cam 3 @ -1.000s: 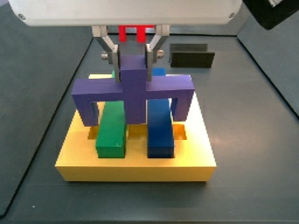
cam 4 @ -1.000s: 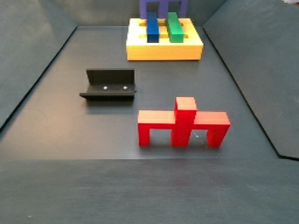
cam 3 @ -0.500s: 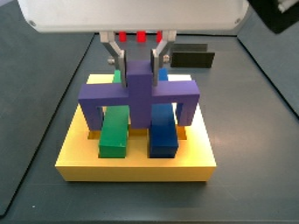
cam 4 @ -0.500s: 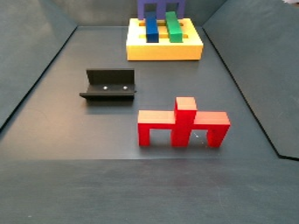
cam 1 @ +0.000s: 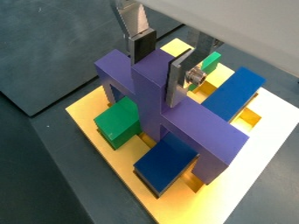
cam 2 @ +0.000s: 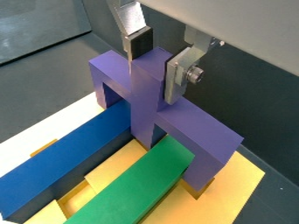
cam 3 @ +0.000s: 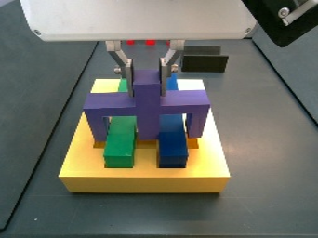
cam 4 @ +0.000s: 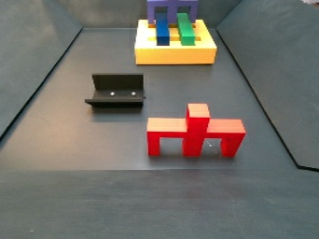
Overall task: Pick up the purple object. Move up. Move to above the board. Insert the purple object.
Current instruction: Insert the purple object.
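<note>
The purple object (cam 3: 147,102) stands across the yellow board (cam 3: 143,177). Its bar bridges the green bar (cam 3: 119,144) and the blue bar (cam 3: 172,144), with one leg down at the outer side of each. My gripper (cam 3: 147,76) is directly above it, shut on the top of its central post. Both wrist views show the purple object (cam 1: 176,122) (cam 2: 152,96) with my gripper (cam 1: 158,77) (cam 2: 156,74) straddling the post, a finger against each side. In a side view the purple object (cam 4: 169,9) sits on the board (cam 4: 174,54) at the far end; the gripper is out of frame there.
A same-shaped red piece (cam 4: 196,133) stands on the dark floor, far from the board. The fixture (cam 4: 116,91) stands to its left and also shows behind the board in a side view (cam 3: 205,62). Raised walls border the floor.
My gripper has moved down with the purple object. The piece now sits lower over the green and blue bars, with its legs closer to the board.
</note>
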